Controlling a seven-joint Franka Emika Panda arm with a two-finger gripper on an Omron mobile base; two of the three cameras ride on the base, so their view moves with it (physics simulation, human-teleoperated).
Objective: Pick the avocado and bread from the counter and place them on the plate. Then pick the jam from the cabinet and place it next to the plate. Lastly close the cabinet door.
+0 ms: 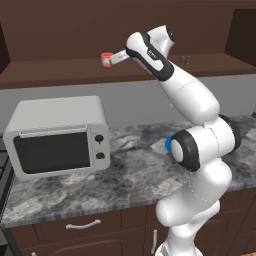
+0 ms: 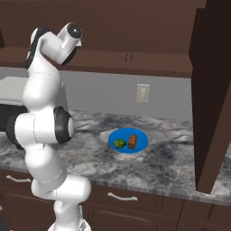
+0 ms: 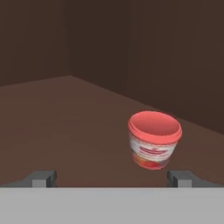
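My tool (image 3: pixel 112 178) has its two dark fingertips (image 3: pixel 43 178) spread wide, with nothing between them. Through the hand view I see the small squat jam jar with its red lid and pinkish-white body (image 3: pixel 154 140) just ahead of the tool and off toward the right fingertip, standing apart from both tips on the dark brown wooden shelf of the wall cabinet (image 3: pixel 65 118), whose back walls meet in a corner beyond it.

The left base view gives me what the hand view cannot: the white arm reaches up and over to the shelf, and the jar (image 1: pixel 106 59) sits just past the end of the hand. Well below the tool stands a boxy light grey microwave with two dark knobs (image 1: pixel 57 135) on the grey-and-white marbled stone counter (image 1: pixel 135 175).

The right base view alone shows me the flat round bright blue plate (image 2: pixel 140 143) on the counter, far below and to the right of the tool, carrying the small round green avocado (image 2: pixel 119 143) and the small brown oblong bread loaf (image 2: pixel 132 141) side by side. Further right the dark brown cabinet door (image 2: pixel 212 99) stands swung open.
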